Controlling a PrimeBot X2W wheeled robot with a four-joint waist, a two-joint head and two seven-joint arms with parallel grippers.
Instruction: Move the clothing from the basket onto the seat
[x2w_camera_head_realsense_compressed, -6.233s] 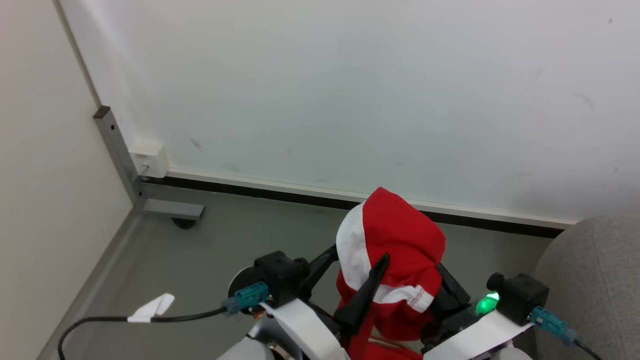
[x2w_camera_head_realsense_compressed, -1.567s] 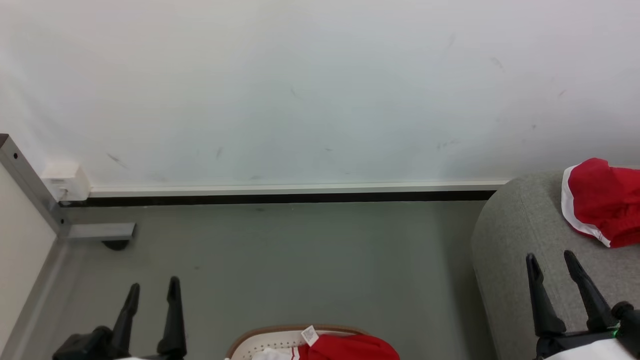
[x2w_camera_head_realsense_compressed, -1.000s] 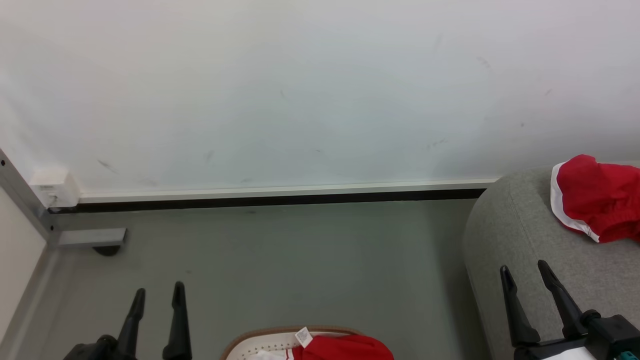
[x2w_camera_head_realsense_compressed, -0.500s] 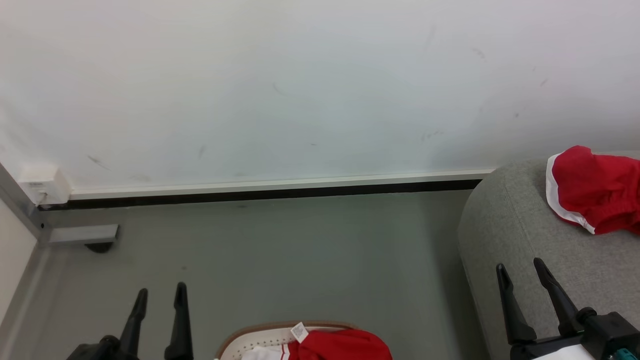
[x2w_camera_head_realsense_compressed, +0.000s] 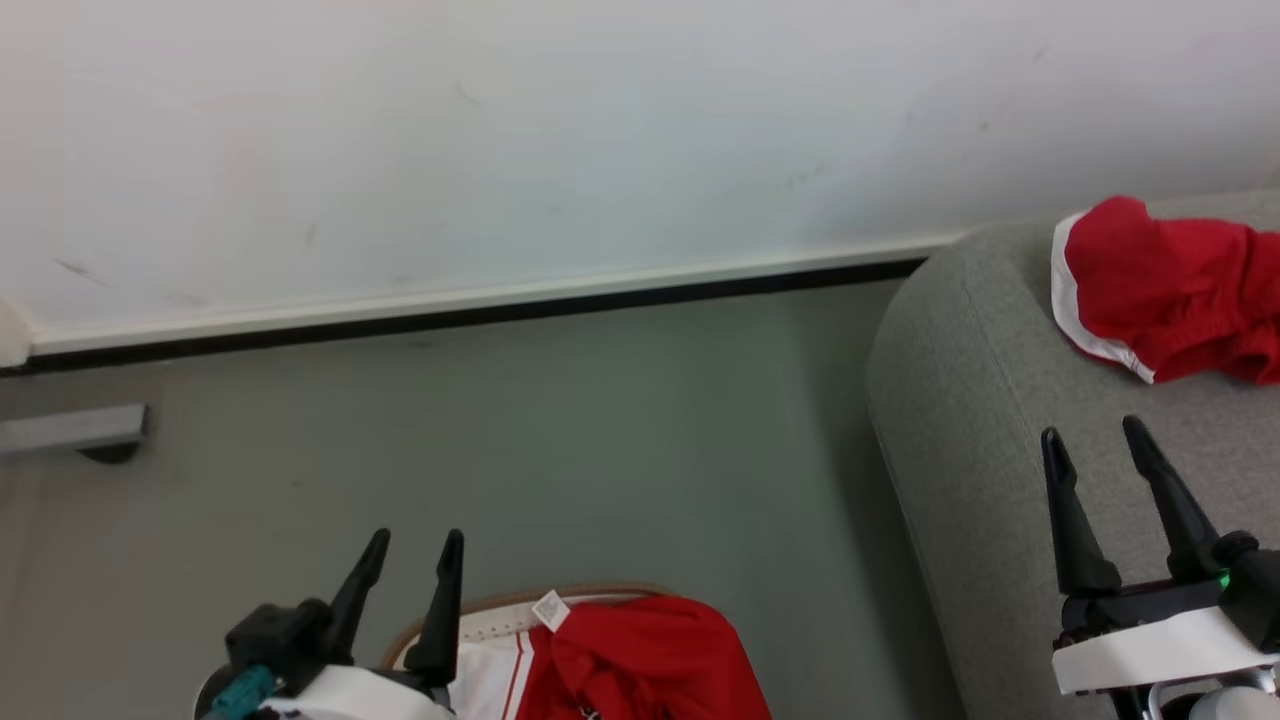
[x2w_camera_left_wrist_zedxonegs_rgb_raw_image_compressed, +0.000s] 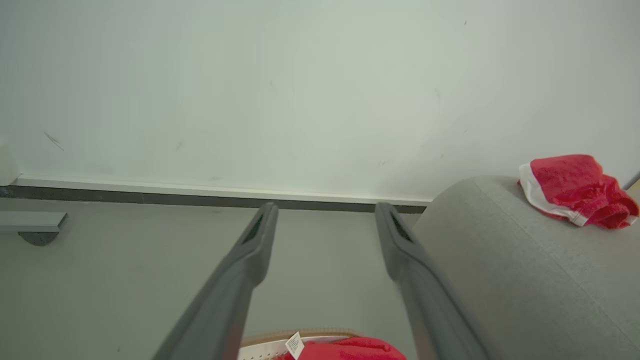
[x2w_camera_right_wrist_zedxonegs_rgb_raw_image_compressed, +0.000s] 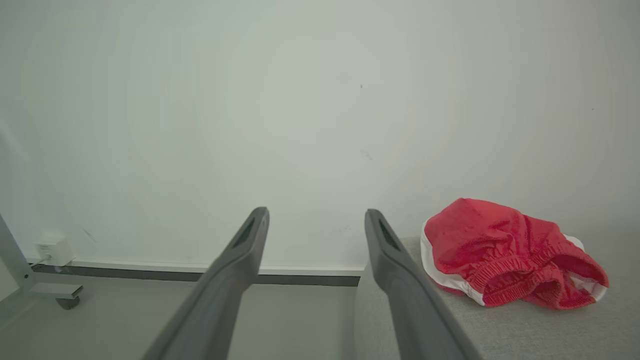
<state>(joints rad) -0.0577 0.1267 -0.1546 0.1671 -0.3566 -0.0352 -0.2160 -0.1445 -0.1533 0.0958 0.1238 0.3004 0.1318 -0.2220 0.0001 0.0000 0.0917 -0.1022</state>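
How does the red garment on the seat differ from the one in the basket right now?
The seat garment lies bunched on the seat; the basket garment sits in the basket, partly cut off at the head view's bottom edge. The basket garment shows a white label and a white panel; the seat garment shows white edging and a gathered waistband. Both are red and white, and neither is held.
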